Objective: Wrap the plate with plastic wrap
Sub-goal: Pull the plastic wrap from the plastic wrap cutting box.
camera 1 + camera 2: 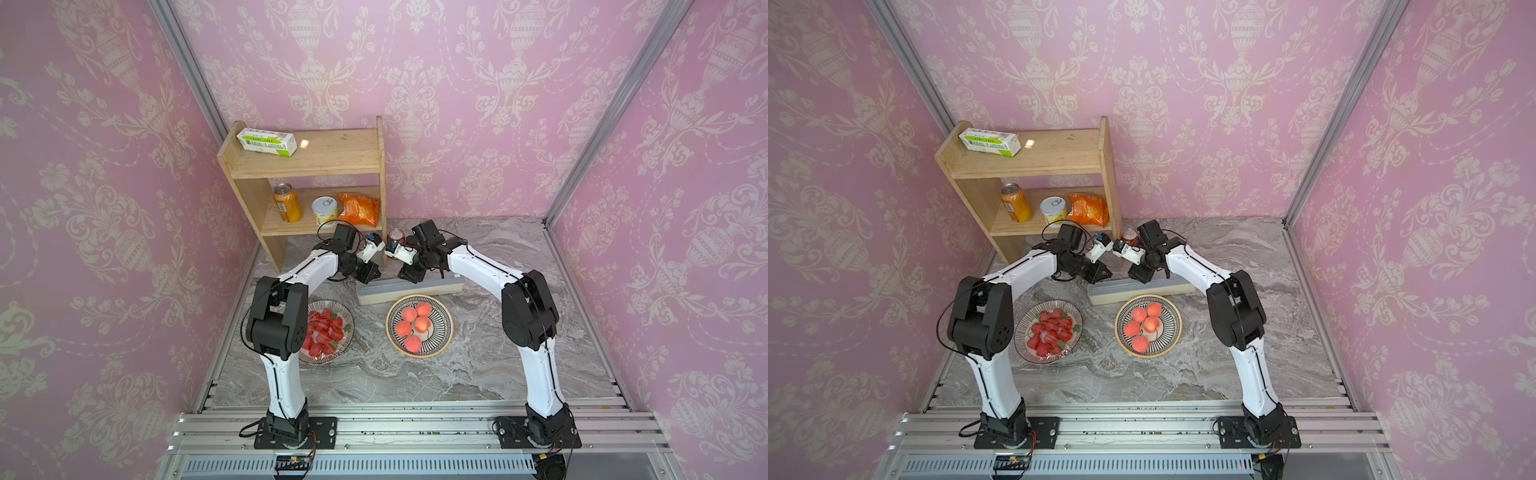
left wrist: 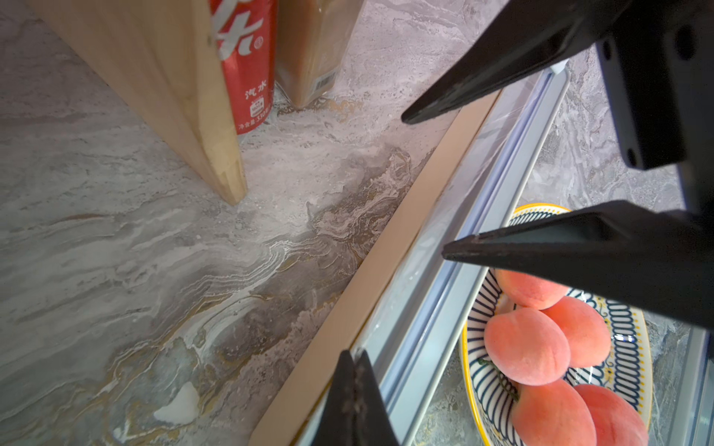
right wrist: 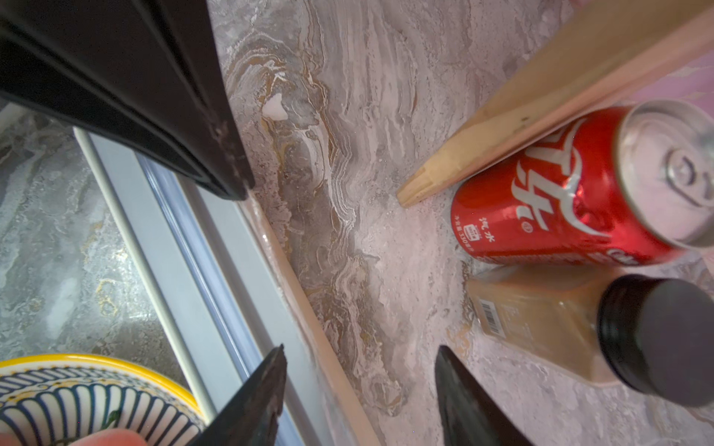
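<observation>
The plastic wrap box [image 1: 436, 286], long and cream with a grey top, lies across the table behind the plate [image 1: 444, 328], which is striped, yellow-rimmed and holds peaches. Glossy plastic wrap [image 2: 436, 216] lies along the box's top by its cream edge [image 2: 386, 278]. My left gripper [image 2: 355, 355] is shut at that edge near the box's left end, with a glint of film at its tips. My right gripper [image 3: 361, 349] is open, its fingers either side of the same cream edge [image 3: 309, 320], just right of the left gripper [image 1: 376, 274]. In both top views the two grippers nearly meet over the box [image 1: 1167, 286].
A glass plate of strawberries [image 1: 347, 328] sits front left, partly under my left arm. A wooden shelf [image 1: 307, 166] stands at the back left with a green-and-white carton [image 1: 266, 142], cans and a snack bag. A red can [image 3: 560, 200] and a brown bottle [image 3: 541, 320] stand just behind the box.
</observation>
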Available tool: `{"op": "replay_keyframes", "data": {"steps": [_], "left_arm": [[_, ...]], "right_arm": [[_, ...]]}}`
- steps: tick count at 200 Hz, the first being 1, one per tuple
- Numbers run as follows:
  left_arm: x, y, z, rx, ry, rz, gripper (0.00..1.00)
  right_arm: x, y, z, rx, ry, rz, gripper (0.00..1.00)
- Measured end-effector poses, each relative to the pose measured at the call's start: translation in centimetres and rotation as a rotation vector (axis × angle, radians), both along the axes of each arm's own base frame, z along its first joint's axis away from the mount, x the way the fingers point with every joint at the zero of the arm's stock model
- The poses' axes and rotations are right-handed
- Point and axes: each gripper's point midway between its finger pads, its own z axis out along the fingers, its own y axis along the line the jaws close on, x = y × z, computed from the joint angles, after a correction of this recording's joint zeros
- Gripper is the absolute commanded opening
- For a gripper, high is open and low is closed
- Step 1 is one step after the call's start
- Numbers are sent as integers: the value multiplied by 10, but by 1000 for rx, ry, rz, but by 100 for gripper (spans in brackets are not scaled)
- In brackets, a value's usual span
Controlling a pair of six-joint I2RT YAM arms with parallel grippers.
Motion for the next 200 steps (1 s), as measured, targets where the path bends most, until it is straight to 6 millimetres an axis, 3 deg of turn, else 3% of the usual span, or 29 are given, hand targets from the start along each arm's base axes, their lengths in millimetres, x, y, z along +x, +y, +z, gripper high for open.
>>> {"op": "replay_keyframes", "data": {"steps": [109, 126, 200], "left_arm": [[1, 3, 5, -4, -21, 6, 0], [1, 3, 5, -2, -24, 8, 0], [3, 5, 7, 8, -37, 15, 0]], "right_arm": [[8, -35, -16, -96, -11, 5, 50], [9, -44, -17, -109, -6, 6, 43], [9, -89, -19, -172, 13, -28, 40]]}}
